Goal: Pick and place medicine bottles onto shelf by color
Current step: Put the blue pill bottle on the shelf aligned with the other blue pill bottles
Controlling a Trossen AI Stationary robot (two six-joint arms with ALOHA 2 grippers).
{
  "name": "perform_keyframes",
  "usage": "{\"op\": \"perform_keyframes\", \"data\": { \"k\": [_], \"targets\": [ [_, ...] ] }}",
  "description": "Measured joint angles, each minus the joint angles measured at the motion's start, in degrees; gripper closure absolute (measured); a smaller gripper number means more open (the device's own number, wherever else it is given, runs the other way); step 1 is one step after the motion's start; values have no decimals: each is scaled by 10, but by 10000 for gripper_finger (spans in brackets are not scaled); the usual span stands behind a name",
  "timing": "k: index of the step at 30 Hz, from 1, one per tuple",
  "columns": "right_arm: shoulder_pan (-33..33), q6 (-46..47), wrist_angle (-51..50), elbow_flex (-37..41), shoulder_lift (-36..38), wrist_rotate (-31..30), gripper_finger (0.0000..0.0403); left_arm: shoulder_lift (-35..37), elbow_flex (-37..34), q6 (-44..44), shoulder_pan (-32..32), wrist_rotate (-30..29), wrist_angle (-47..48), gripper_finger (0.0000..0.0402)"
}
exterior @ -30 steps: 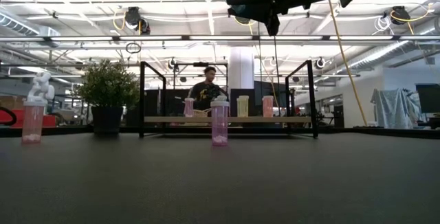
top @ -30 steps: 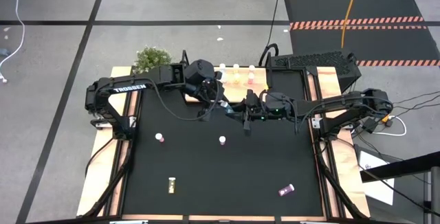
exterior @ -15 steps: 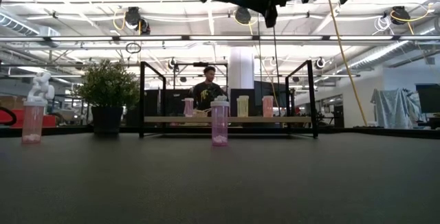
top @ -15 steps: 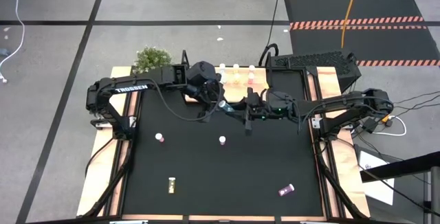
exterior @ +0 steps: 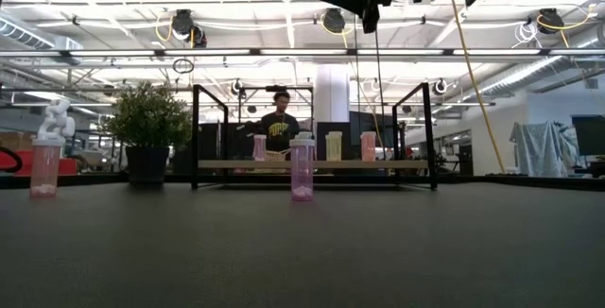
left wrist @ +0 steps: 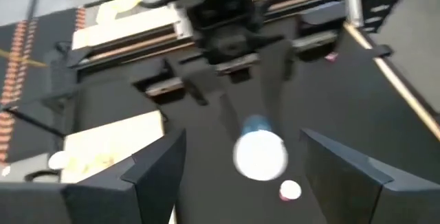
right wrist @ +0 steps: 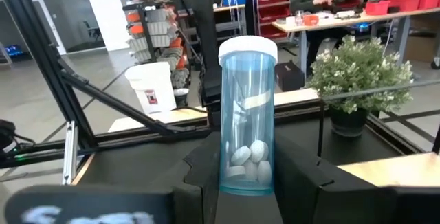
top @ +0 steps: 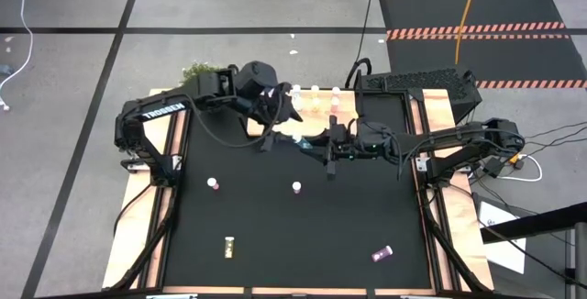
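Note:
A blue medicine bottle [right wrist: 246, 114] with a white cap [left wrist: 260, 155] hangs high over the table's middle, with my right gripper [right wrist: 246, 183] shut on it. My right gripper [top: 305, 140] reaches in from the table's right. My left gripper [left wrist: 240, 179] stands open, its fingers apart on either side of the cap and clear of it; in the high view my left gripper [top: 284, 117] is up and to the far left of the bottle. The shelf [top: 316, 106] stands at the far edge with three bottles [exterior: 334, 145] upright on it. My right gripper pinches the lower part of the bottle's body [right wrist: 246, 172] between its two fingers [right wrist: 199, 179]. The fingers lie level and come from the table's right. The bottle stands upright in the hold, cap up, lifted well clear of the table.
Two pink bottles [top: 213, 184] [top: 296, 187] stand on the black mat. A yellow one [top: 229, 246] and a purple one [top: 382, 254] lie nearer the front edge. A potted plant [top: 202, 77] stands at the far left corner. A person sits beyond the shelf.
My left gripper has opened, let go of the blue bottle and drawn back upward toward the far left. The bottle has stayed in my right gripper, which has kept its place.

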State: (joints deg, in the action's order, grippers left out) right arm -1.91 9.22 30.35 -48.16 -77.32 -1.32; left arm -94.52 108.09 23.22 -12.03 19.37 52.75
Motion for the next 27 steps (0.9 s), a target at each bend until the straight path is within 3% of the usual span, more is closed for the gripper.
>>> {"op": "perform_keyframes", "data": {
  "k": [5,27],
  "targets": [
    [0,-8,15,0,0,0,301,0,-6,5,1,29,17,135],
    [0,2,41,0,0,15,301,-7,-20,-10,-1,31,-17,186]
  ]
}}
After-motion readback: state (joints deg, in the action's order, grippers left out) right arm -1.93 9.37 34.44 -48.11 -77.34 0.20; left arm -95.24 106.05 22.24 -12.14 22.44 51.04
